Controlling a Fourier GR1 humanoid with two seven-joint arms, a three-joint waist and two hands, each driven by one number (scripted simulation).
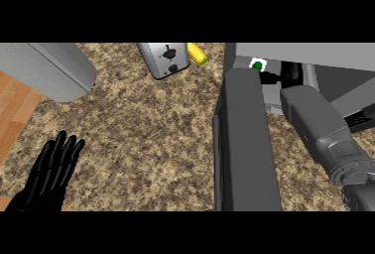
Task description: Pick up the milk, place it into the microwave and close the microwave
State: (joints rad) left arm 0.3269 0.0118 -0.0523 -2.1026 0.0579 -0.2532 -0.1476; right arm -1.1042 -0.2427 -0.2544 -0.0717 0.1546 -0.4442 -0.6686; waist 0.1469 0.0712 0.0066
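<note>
With the right hand [273,78] hidden inside the microwave [307,54], its grasp on the milk [258,63] could not be told, the left hand [50,171] was rested flat and released, and the open door [247,144] could be struck by the forearm on withdrawal.

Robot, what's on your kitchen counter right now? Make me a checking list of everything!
Surface: speckled brown counter.
Job's things: the milk, white with a green mark, sits at the mouth of the microwave; the microwave door is wide open.
Clutter: a silver toaster at the back, a yellow thing partly hidden behind it, and a big grey rounded object at the top left.
Robot hands: the left robot hand is open and resting at the lower left; the right robot hand is in the microwave beside the milk, and its grip is hidden.
Cables: nothing seen.
Surroundings: a wooden area left of the counter.
</note>
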